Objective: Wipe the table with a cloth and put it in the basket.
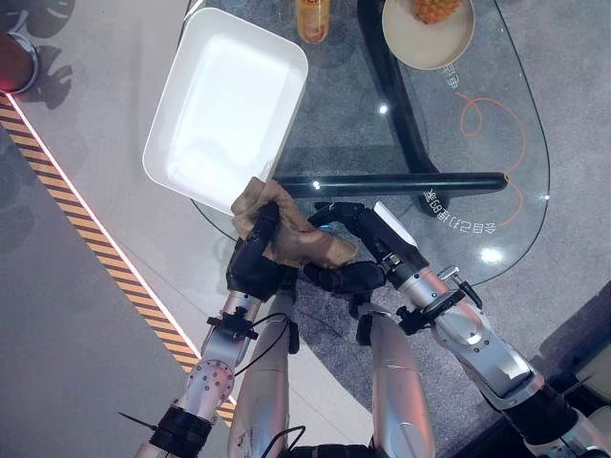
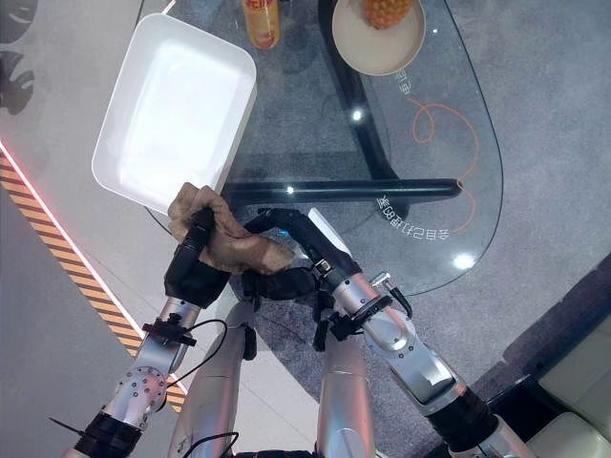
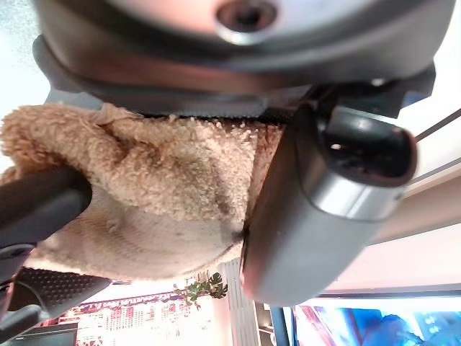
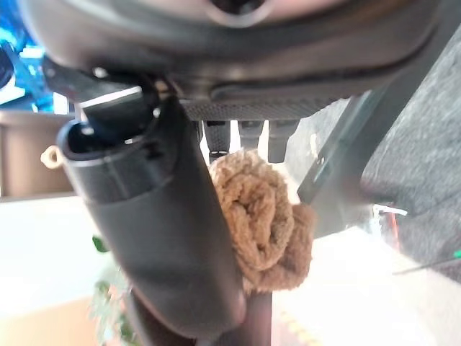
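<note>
Left hand [image 1: 256, 265] squeezed the brown cloth [image 1: 286, 229]; white basket [image 1: 181, 162] waited just past it; drop was left.

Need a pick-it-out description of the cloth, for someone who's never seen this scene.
Start at the glass table and go to its near edge, just below the white basket. The cloth is the bunched tan terry wad clutched by the left hand: the only soft, fuzzy thing here.
</note>
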Controlling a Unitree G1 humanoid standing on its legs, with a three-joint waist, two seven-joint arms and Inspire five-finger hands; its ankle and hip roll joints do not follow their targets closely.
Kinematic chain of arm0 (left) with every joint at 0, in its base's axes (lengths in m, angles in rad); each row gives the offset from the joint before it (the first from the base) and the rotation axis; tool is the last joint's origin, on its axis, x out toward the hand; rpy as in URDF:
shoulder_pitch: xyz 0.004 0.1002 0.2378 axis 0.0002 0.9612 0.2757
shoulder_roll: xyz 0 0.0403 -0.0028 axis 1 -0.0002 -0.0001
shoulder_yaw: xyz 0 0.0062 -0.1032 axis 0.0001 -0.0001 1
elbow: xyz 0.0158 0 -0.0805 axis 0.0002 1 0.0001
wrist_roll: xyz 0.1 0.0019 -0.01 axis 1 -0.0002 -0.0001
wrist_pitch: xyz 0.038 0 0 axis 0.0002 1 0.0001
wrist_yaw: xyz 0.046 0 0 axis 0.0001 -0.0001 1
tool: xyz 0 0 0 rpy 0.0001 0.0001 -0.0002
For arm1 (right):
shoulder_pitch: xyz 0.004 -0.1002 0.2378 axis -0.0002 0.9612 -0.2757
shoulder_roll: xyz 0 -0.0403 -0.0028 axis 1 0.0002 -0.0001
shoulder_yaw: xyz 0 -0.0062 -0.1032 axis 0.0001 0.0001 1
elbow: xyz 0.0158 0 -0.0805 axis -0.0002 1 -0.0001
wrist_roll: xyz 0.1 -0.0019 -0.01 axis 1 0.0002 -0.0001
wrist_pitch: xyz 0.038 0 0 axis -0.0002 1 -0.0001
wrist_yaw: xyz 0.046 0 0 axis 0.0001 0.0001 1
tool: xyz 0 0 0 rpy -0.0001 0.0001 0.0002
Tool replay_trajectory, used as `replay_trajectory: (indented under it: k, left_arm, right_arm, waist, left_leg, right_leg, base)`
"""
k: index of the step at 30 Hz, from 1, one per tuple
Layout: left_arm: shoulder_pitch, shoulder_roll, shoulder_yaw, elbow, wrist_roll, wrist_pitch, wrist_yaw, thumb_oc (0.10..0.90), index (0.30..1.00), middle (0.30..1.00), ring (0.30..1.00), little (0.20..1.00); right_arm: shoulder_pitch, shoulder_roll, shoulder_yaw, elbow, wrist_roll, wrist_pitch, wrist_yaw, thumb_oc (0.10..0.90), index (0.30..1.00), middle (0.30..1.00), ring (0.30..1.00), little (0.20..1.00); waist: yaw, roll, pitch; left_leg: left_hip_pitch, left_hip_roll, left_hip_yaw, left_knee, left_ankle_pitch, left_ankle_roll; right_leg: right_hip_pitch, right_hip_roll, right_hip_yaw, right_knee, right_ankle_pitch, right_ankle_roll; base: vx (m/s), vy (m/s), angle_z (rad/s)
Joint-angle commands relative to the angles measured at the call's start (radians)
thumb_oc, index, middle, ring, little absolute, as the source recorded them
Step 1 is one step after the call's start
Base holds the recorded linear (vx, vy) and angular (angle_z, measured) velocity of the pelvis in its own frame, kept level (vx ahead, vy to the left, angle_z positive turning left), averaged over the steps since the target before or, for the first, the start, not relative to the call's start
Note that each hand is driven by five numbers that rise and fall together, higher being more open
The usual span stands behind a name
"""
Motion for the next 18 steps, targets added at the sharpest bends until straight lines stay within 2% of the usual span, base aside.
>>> replay_trajectory:
  k: [1,13,18]
  left_arm:
    - [0.048,0.003,0.053,-0.19,-0.02,-0.026,-0.101,0.1,0.3,0.3,0.3,0.2]
    - [0.055,0.002,0.075,-0.19,-0.019,-0.031,-0.109,0.1,0.3,0.3,0.3,0.2]
    - [0.062,0.007,0.085,-0.19,-0.015,-0.037,-0.117,0.1,0.3,0.3,0.3,0.2]
  right_arm:
    - [-0.031,-0.011,-0.14,-0.085,-0.01,-0.1,-0.092,0.8,0.9,0.9,0.9,0.9]
    - [-0.002,-0.002,-0.196,-0.073,-0.017,-0.112,-0.158,0.8,0.9,0.9,0.9,0.9]
    - [0.018,-0.002,-0.218,-0.076,0.006,-0.124,-0.148,0.8,0.9,0.9,0.9,0.9]
  waist:
    - [0.01,-0.02,-0.027]
    - [0.004,-0.024,-0.027]
    - [0.001,-0.026,-0.027]
  left_leg:
    - [0.03,-0.048,0.088,0.155,-0.219,0.019]
    - [0.031,-0.044,0.092,0.152,-0.222,0.02]
    - [0.033,-0.041,0.094,0.149,-0.223,0.019]
  right_leg:
    - [0.048,0.076,-0.006,-0.207,0.141,0.041]
    - [0.046,0.081,-0.005,-0.205,0.139,0.043]
    - [0.049,0.082,-0.003,-0.208,0.139,0.045]
  base:
    - [0.01,-0.006,-0.03]
    - [0.0,-0.001,-0.02]
    - [0.0,0.0,0.0]
